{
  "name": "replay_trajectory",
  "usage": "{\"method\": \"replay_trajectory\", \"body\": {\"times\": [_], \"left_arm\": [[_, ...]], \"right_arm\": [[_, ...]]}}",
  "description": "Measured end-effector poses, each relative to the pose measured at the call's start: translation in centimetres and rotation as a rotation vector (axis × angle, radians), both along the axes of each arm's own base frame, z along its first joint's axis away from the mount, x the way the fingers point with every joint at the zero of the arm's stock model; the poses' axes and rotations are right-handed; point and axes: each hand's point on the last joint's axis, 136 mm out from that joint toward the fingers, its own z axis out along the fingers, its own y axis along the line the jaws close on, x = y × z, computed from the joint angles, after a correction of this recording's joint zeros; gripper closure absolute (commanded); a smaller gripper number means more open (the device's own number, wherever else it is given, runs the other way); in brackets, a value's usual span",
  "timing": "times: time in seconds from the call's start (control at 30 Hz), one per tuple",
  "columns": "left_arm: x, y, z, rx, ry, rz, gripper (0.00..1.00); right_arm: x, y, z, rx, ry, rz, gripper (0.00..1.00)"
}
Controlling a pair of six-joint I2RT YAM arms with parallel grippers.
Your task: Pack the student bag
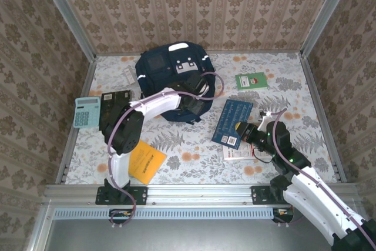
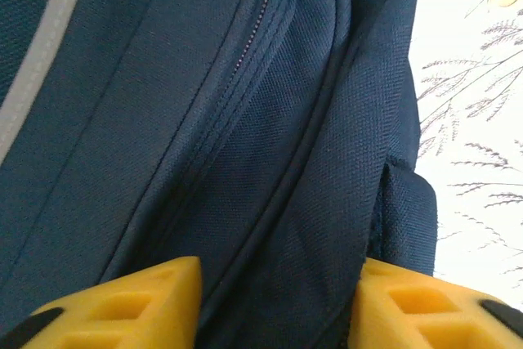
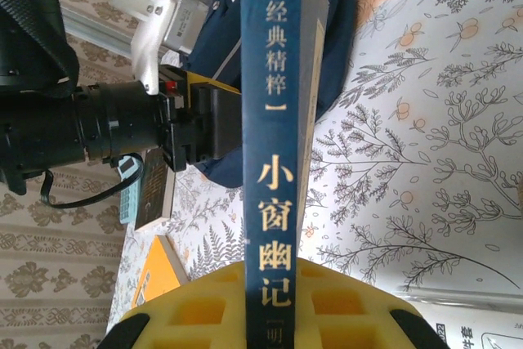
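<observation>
- Your floral-patterned table (image 1: 194,142) carries the student bag (image 1: 158,72) at the back
- You have a calculator (image 1: 87,112) (pale blue) left, orange booklet (image 1: 147,161) near, green booklet (image 1: 251,80) right

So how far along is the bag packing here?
Nothing looks packed yet. In hand: the right gripper is shut on the blue book; the left gripper straddles student bag fabric beside a zipper. Left: calculator, orange booklet and green booklet lie on the table.

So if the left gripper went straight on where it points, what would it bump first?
The student bag: its navy fabric lies right ahead of the left gripper, between its yellow fingers, probably touching or nearly so.
</observation>
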Motion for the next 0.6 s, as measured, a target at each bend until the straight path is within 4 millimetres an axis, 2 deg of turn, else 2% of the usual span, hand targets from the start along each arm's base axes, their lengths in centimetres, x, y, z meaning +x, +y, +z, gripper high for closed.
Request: {"method": "replay_trajectory", "body": {"times": [0.07, 0.27, 0.4, 0.6], "left_arm": [[0.0, 0.0, -0.2, 0.007, 0.004, -0.002, 0.83], [0.1, -0.1, 0.5, 0.009, 0.001, -0.011, 0.98], [0.1, 0.0, 1.8, -0.008, -0.014, -0.012, 1.0], [0.6, 0.6, 5.7, -0.107, -0.035, 0.005, 1.0]], "right_arm": [[0.0, 0.0, -0.1, 0.001, 0.004, -0.001, 1.0], [-0.2, 0.2, -0.3, 0.014, 0.014, 0.008, 1.0], [-0.2, 0.7, 0.0, 0.036, 0.004, 0.035, 1.0], [0.1, 1.9, 0.2, 0.063, -0.001, 0.089, 1.0]]}}
